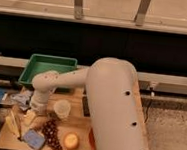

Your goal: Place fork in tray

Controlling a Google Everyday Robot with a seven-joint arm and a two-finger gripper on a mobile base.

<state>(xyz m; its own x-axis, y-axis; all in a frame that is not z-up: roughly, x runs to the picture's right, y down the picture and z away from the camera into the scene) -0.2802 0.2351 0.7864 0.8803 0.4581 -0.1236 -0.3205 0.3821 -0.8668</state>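
The green tray sits at the back left of the wooden table. My white arm reaches from the right down to the left side of the table. The gripper is low over the table in front of the tray, just left of the white cup. The fork is hidden; I cannot make it out under or near the gripper.
A bunch of dark grapes, a small blue square pad, a yellow-orange round item and pale yellow pieces lie on the front of the table. A dark wall and window ledge run behind.
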